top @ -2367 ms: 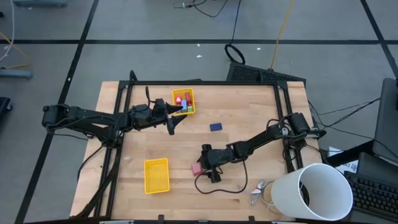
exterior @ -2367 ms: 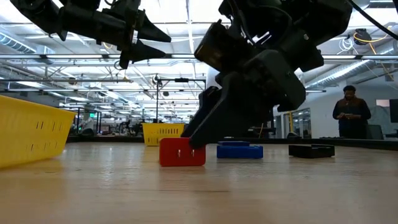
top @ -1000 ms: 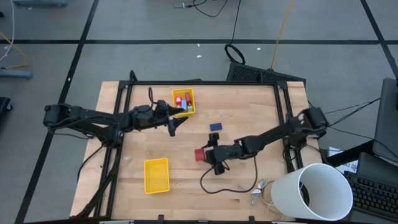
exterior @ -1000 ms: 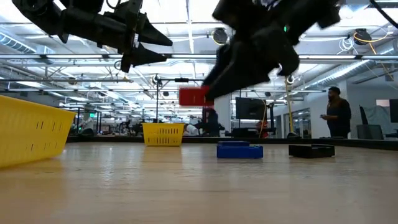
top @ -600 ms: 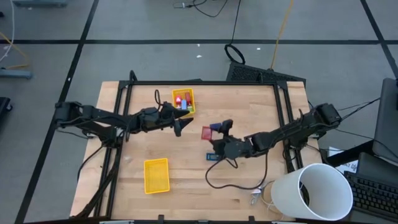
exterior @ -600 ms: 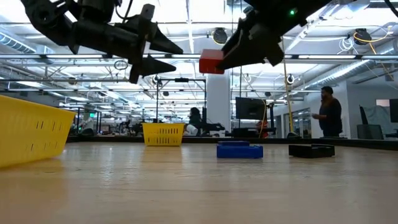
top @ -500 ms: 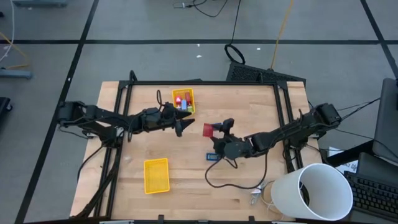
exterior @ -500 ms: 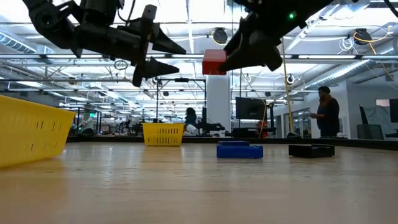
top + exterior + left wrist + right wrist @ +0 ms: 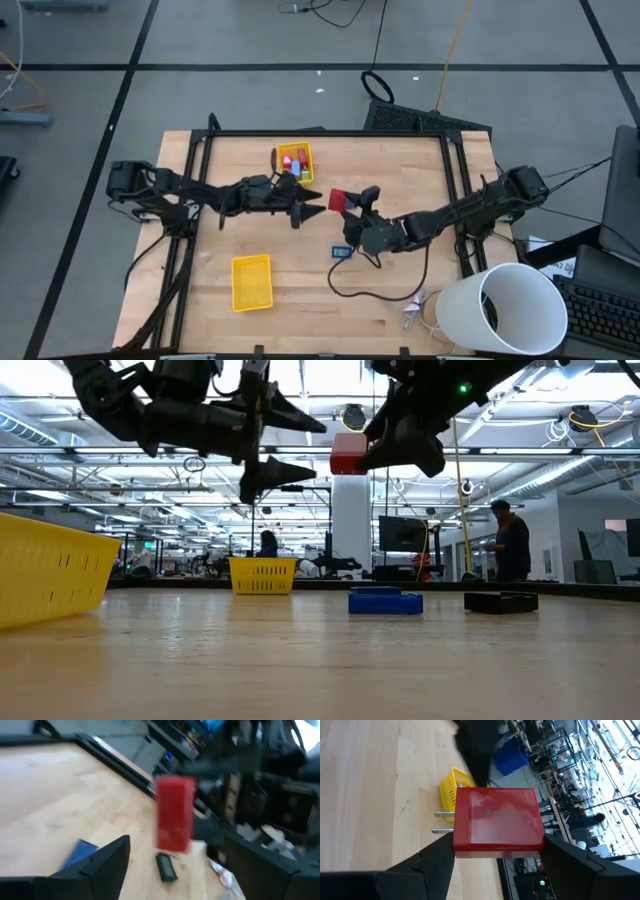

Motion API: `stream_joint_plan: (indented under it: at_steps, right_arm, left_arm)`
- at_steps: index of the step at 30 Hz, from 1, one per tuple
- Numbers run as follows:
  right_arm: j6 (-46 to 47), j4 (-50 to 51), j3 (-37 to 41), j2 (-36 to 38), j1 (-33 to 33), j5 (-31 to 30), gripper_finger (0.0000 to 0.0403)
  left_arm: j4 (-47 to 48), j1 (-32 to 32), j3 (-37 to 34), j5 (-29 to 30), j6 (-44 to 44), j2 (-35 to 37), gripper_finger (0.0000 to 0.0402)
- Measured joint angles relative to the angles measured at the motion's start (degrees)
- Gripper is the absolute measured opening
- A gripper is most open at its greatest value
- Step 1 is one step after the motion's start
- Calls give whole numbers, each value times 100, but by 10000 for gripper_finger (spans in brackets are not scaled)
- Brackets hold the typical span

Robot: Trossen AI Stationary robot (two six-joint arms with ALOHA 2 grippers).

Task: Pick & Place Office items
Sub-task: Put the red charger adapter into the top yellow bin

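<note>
Nearest the front edge of the bench [image 9: 330,330], toward its left corner, lies an empty yellow tray [image 9: 251,281]. Past it, about mid-bench and a little right of centre, a small blue piece [image 9: 341,251] rests flat on the wood, under the right arm.

Above the middle of the bench the right gripper [image 9: 343,203] holds a red block [image 9: 337,200] clear of the surface; the right wrist view shows it clamped between the two dark fingers, two metal prongs sticking out of one side, so it looks like a plug adapter. Just beside it the left gripper [image 9: 316,202] points its tips at the block, fingers spread, nothing in them, not yet touching.

Beyond both, near the back edge, the second tray [image 9: 294,161] holds several red and blue pieces.

This reads as a mid-air handover, and that is where it could fail. If the left fingers close on the prongs or only on a corner, the block may twist free. If the right lets go before the left has a firm hold, the block falls to the bench, perhaps onto the blue piece below. The tips are close enough that a slight misaim could knock them together.
</note>
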State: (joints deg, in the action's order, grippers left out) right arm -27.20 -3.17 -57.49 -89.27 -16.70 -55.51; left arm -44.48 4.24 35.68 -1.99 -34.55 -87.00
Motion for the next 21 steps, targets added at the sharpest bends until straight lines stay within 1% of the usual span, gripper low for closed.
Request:
stream_joint_plan:
  at_steps: [4, 10, 13, 16, 21]
  right_arm:
    - [-13, -133, 0, 0, 31, 0, 251]
    - [-94, -293, 0, 0, -30, 28, 252]
    - [-68, -287, 0, 0, -69, 66, 252]
    - [-27, -274, 0, 1, -102, 336, 252]
    - [12, -273, 0, 0, -104, 336, 252]
  left_arm:
    - [1, -86, 325, -141, 35, -346, 340]
    - [10, -91, 743, -69, 164, -734, 346]
    - [17, -81, 857, -56, 192, -811, 347]
    - [5, -75, 881, -46, 286, -820, 347]
    - [-14, -80, 881, -58, 291, -820, 347]
